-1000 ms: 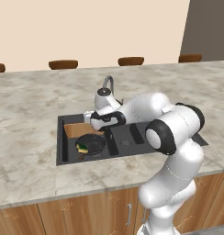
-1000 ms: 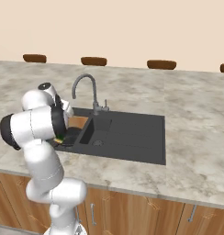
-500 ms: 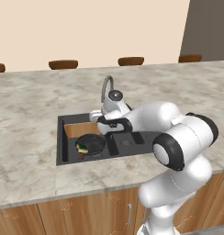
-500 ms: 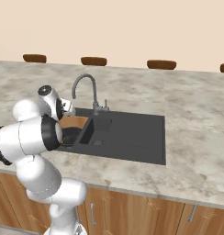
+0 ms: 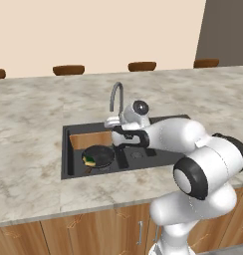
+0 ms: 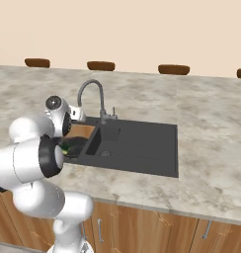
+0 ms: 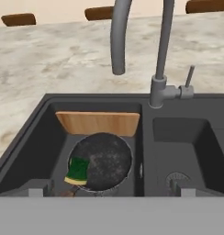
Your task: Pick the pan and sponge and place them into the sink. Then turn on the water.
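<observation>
**Pan and sponge sitting in the sink basin, open gripper hovering by the faucet**

The pan (image 7: 101, 161) is lying flat in the sink (image 7: 178, 137), in the basin at the sink's left end as the left base view shows it. It is resting in front of the wood-brown panel (image 7: 98, 123), which is leaning along that basin's back wall. The sponge (image 7: 78, 170) is sitting green side up on the pan's left rim, partly inside the pan, with its yellow layer showing along the near edge. In the left base view the pan (image 5: 98, 156) and the sponge (image 5: 88, 160) are showing against the near wall of the same basin.

The gripper (image 5: 124, 148) is hanging over the sink's middle, just above the divider between the two basins, with its fingers spread wide and holding nothing. In the hand view its two finger tips (image 7: 39, 188) are standing well apart at the bottom, one over each basin.

The grey faucet (image 7: 141, 46) is rising from the sink's back edge, its spout curving over toward the pan's basin, and its small lever (image 7: 189, 75) is standing tilted beside the base. The spout is looking dry. In the right base view the faucet (image 6: 91, 96) is standing just beyond the arm's wrist, and the sink's flat drainboard (image 6: 147, 143) is stretching away toward the counter's right end. The marble counter (image 5: 29, 124) is surrounding the sink on all sides.
</observation>
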You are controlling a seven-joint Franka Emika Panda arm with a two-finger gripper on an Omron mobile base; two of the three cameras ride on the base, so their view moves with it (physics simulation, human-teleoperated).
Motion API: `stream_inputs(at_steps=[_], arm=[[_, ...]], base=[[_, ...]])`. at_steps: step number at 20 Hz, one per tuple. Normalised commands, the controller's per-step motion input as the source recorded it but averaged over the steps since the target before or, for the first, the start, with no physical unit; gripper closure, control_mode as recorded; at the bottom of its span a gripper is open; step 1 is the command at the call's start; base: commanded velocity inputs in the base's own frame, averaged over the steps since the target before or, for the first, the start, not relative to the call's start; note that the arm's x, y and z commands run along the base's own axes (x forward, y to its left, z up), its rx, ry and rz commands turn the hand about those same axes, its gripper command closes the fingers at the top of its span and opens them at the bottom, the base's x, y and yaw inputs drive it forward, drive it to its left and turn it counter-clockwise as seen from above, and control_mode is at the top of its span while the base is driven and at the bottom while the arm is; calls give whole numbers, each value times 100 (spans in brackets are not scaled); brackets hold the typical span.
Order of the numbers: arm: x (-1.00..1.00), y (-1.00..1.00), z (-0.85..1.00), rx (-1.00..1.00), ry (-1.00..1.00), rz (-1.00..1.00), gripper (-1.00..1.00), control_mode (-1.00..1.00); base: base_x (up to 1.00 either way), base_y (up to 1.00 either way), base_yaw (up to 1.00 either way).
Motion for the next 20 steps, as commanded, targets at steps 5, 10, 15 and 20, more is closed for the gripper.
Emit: stream_inputs(at_steps=[5, 10, 15, 20], arm=[[5, -35, 21, 2, -13, 1, -100, -100], [10, -29, 17, 1, -15, 2, -100, -100], [7, -26, 10, 2, -13, 1, -100, -100], [4, -29, -5, 8, -11, 0, -100, -100]], base=[[0, 0, 0], [0, 0, 0], [0, 0, 0], [0, 0, 0]])
